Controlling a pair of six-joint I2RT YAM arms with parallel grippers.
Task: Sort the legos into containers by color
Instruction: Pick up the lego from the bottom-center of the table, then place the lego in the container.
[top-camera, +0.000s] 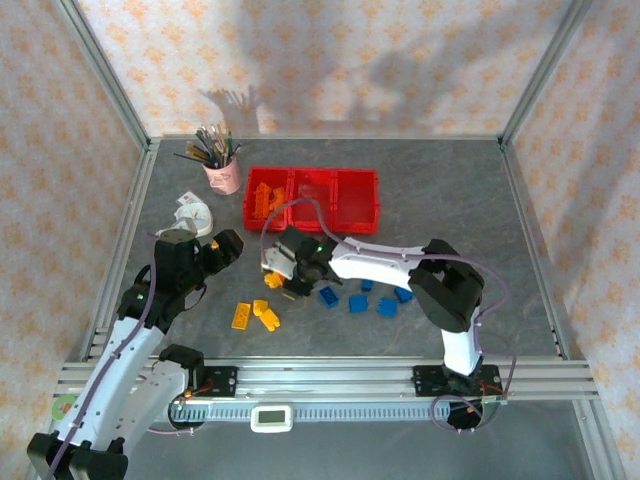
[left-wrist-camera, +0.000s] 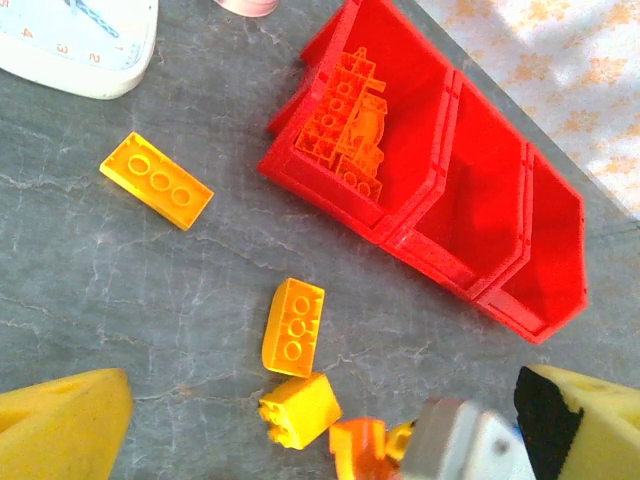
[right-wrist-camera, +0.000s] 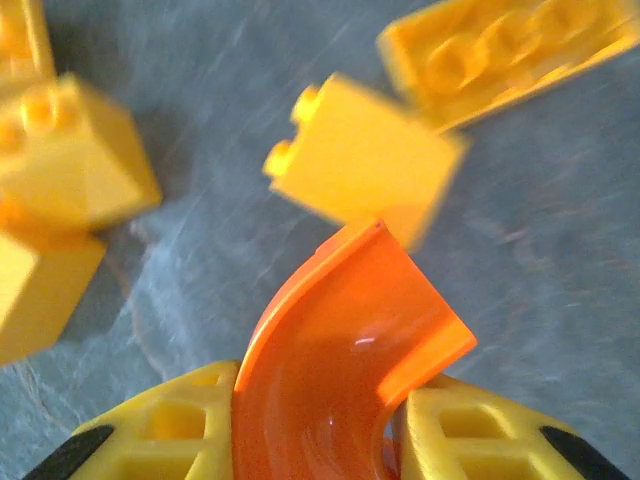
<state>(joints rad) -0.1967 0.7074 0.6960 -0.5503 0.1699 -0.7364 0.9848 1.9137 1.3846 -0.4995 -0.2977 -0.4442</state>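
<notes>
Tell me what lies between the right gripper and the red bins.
Bare tabletop, in the left wrist view, between the right gripper, shut on an orange curved lego, and the red bins. In the top view a purple cable loops above that stretch.

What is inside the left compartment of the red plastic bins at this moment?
A heap of translucent orange plastic bricks, some lattice-shaped, lies in that red plastic bin. The heap covers the floor beneath it, so any bricks underneath are hidden.

Red bins (top-camera: 312, 195), 12 o'clock, leftmost holding orange legos (top-camera: 262, 203); orange arch (right-wrist-camera: 340, 350) gripped; yellow bricks (top-camera: 241, 316) 7 o'clock; blue bricks (top-camera: 358, 303) 5 o'clock.
</notes>
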